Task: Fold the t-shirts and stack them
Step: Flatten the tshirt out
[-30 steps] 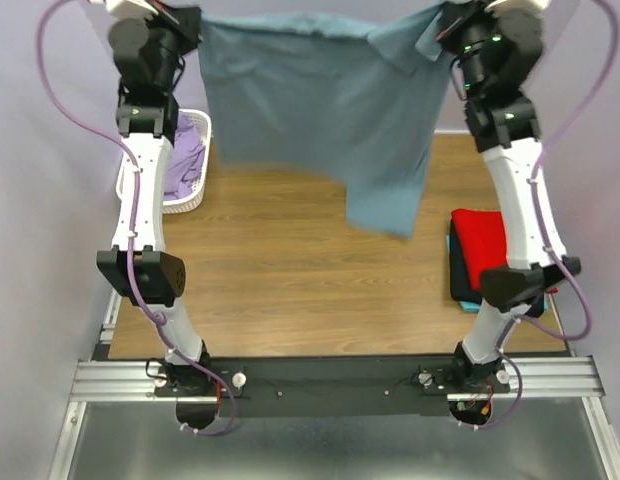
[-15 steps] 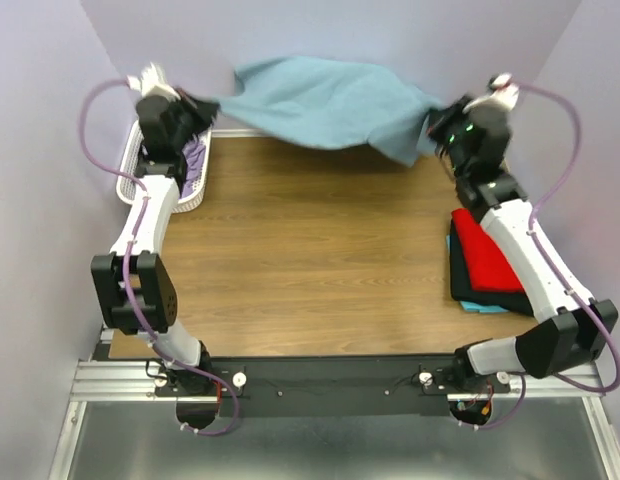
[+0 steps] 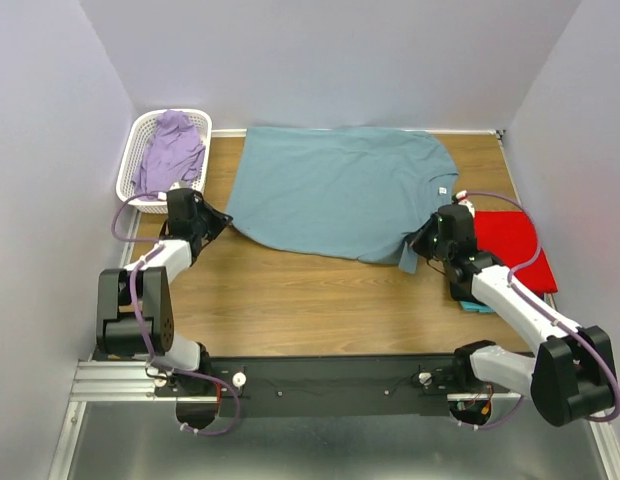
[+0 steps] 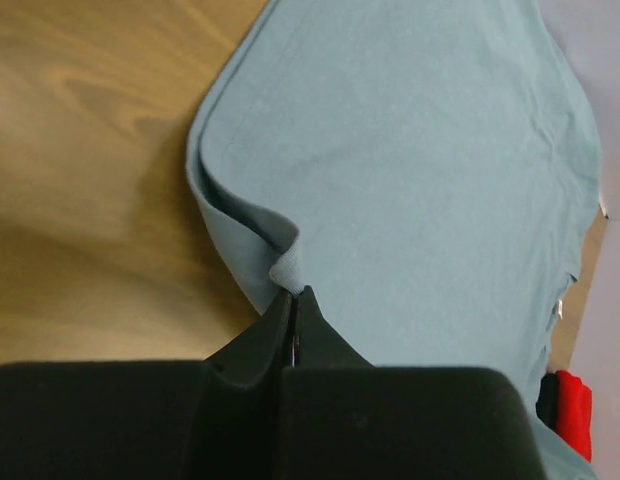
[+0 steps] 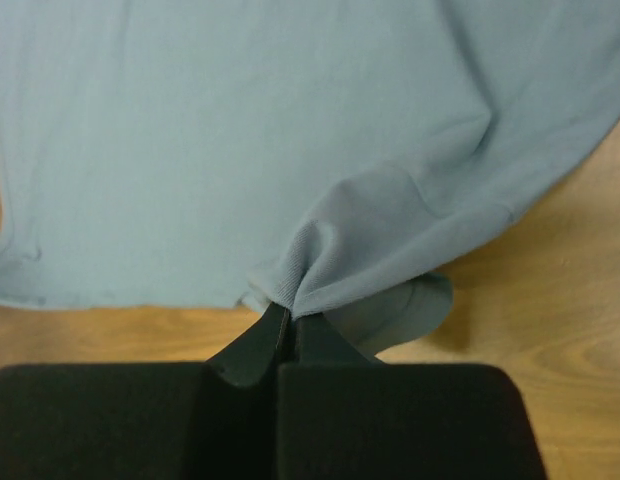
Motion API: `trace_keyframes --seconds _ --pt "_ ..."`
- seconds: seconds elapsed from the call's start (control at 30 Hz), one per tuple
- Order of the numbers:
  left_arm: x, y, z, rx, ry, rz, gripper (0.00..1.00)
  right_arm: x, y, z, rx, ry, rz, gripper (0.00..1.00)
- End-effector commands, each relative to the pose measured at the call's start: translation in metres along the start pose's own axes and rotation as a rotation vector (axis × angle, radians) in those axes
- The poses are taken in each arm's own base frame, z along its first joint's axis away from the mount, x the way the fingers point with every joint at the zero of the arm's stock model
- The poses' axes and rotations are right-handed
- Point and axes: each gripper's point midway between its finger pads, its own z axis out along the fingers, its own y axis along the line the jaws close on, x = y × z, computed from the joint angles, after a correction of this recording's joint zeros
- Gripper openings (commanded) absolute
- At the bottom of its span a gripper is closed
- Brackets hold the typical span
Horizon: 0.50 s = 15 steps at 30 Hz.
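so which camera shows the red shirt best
The top external view: the folded red t-shirt shows almost whole at the picture's right side. The left wrist view catches only a red sliver in its lower right corner; the right wrist view shows none of it.

You had the white left arm and white right arm low and forward, black left gripper and black right gripper closed on the blue-grey cloth t-shirt.

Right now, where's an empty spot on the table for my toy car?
The bare wood in front, between the blue shirt and the arms' bases, is free. So is a small corner beyond the red shirt. The back is crowded: shirt, basket, left hand and right hand pinching cloth.
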Motion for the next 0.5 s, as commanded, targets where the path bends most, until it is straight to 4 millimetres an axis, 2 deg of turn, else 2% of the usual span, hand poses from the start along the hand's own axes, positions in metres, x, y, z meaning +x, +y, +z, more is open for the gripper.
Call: trace_keyframes --seconds 0.0,0.07,0.2,0.27,0.47 --pt "-0.012 0.004 -0.020 -0.033 -0.097 -0.022 0.00 0.036 0.002 -0.013 -0.055 0.149 0.060 0.01" --pt "-0.013 0.012 -0.030 -0.084 -0.120 -0.015 0.00 0.047 -0.005 -0.022 -0.037 0.191 0.056 0.01" --pt "-0.015 0.028 -0.048 -0.160 -0.155 -0.020 0.00 0.055 -0.009 -0.041 -0.043 0.220 0.049 0.01" --pt "-0.022 0.042 -0.055 -0.228 -0.190 -0.016 0.00 0.059 -0.008 -0.047 -0.052 0.235 0.050 0.01" --pt "-0.034 0.070 -0.071 -0.344 -0.229 -0.017 0.00 0.093 -0.005 -0.062 -0.066 0.319 0.029 0.01"
